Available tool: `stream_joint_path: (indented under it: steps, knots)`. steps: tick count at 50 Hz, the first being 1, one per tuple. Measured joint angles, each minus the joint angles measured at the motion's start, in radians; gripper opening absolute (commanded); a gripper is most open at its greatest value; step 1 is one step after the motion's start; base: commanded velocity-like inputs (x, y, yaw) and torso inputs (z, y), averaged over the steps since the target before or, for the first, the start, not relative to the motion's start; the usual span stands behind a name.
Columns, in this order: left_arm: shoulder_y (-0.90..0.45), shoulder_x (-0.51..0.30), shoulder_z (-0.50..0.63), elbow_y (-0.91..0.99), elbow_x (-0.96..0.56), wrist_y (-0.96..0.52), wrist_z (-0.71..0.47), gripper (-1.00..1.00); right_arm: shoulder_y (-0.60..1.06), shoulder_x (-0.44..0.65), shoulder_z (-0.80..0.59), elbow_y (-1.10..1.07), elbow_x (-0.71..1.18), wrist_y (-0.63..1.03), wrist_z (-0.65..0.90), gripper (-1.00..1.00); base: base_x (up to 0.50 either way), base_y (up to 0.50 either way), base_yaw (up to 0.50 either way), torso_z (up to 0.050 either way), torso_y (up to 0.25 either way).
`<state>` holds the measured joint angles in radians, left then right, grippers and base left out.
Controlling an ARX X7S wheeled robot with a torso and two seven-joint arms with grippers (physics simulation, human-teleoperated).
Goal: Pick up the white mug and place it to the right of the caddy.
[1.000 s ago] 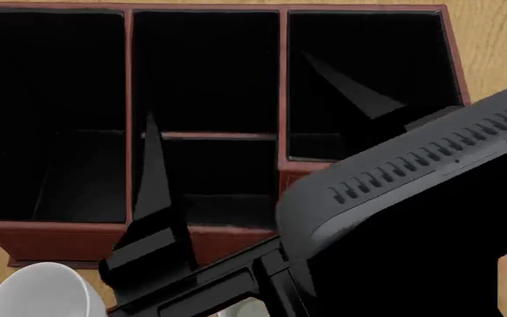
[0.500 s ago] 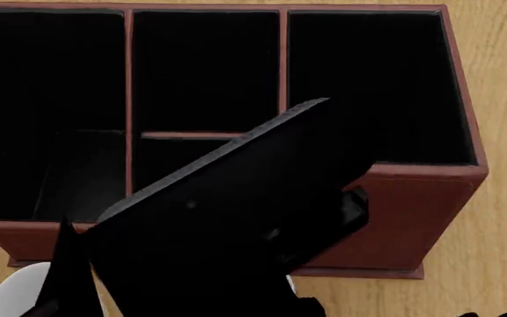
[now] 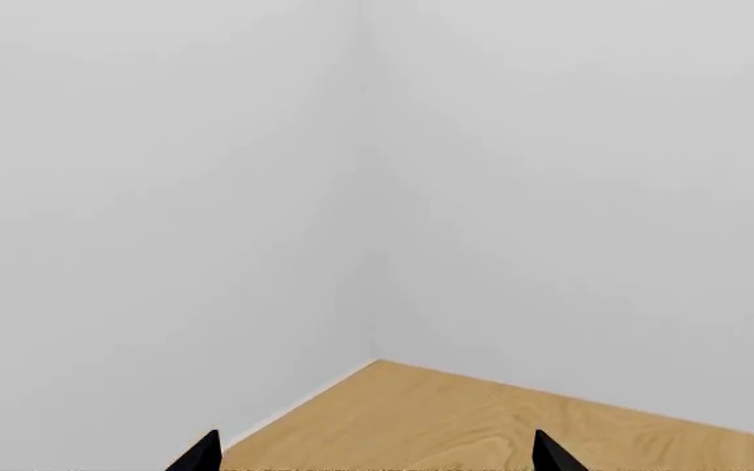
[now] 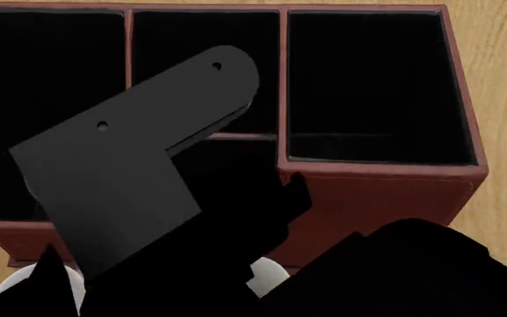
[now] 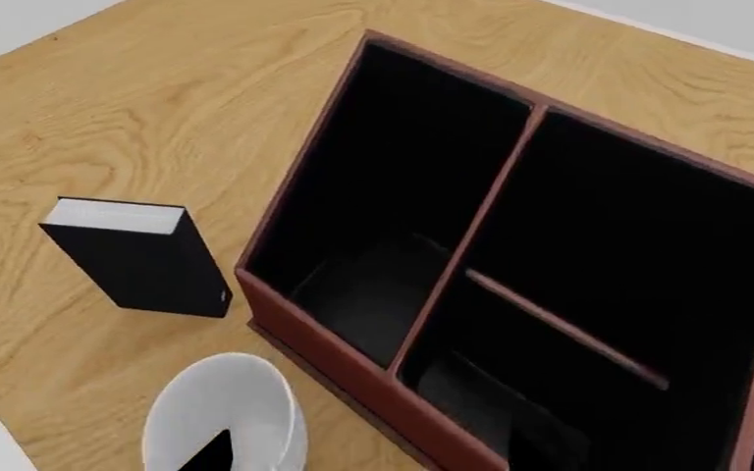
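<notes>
The white mug (image 5: 227, 417) stands on the wooden table by a near corner of the caddy (image 5: 350, 368). In the head view only slivers of the mug (image 4: 8, 285) show under my right arm (image 4: 130, 172), at the caddy's front left corner. The reddish-brown caddy (image 4: 385, 198) with black compartments fills most of that view. My right gripper (image 5: 370, 456) is open. One fingertip (image 5: 207, 453) hangs over the mug's mouth and the other is over the caddy's edge. My left gripper (image 3: 370, 456) is open and empty, facing a bare wall and table top.
A small black book (image 5: 141, 260) with white pages lies on the table beside the caddy, beyond the mug. A second white rounded rim (image 4: 267, 274) shows at the caddy's front, mostly hidden by the arm. Bare wood (image 4: 504, 79) lies right of the caddy.
My right arm has swung left across the caddy and now covers its left and middle compartments. The right compartment is uncovered. More of the white mug is hidden.
</notes>
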<state>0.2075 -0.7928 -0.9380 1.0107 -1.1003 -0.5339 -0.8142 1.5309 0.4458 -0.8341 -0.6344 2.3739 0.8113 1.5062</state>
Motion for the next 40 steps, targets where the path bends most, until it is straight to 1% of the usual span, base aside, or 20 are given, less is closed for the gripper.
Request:
stream_joint_path:
  steps: [17,40]
  knots:
    - [0.018,0.011,0.011,-0.006,0.029,0.013,0.013,1.00,0.045,-0.028,-0.127,0.120,0.024,0.041,-0.044,1.00,0.00,0.00,0.00,0.000,0.000]
    - [0.049,0.037,0.019,-0.018,0.069,0.039,0.040,1.00,0.098,-0.123,-0.280,0.205,0.049,0.099,-0.072,1.00,0.00,0.00,0.00,0.000,0.000]
